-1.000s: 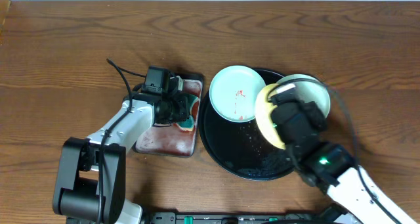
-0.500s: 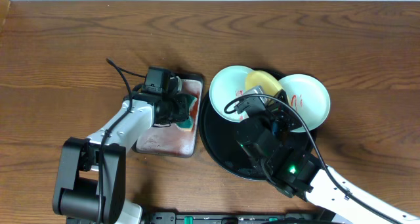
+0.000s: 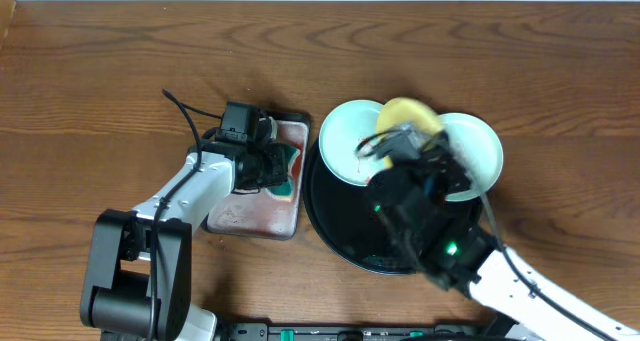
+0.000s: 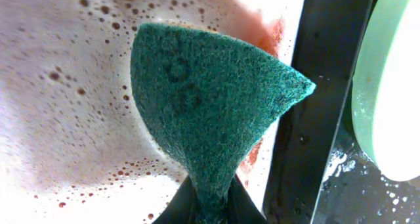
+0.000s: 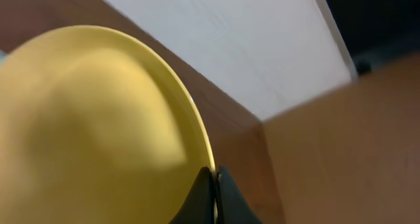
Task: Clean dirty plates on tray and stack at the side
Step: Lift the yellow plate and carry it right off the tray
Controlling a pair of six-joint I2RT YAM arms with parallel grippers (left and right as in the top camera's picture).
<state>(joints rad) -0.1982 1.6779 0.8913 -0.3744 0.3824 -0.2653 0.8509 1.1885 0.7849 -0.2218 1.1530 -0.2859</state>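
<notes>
Wooden table (image 3: 100, 61), right gripper (image 5: 213, 177) pinching yellow plate (image 5: 98, 132)

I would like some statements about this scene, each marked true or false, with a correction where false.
1. The right gripper pinches the yellow plate at its rim. True.
2. The left gripper is empty. False: it is shut on the teal sponge.
3. The teal sponge is over bare wood. False: it is over the small rectangular tray.
4. In the overhead view, the yellow plate shows between one pale green plate and another. True.
</notes>
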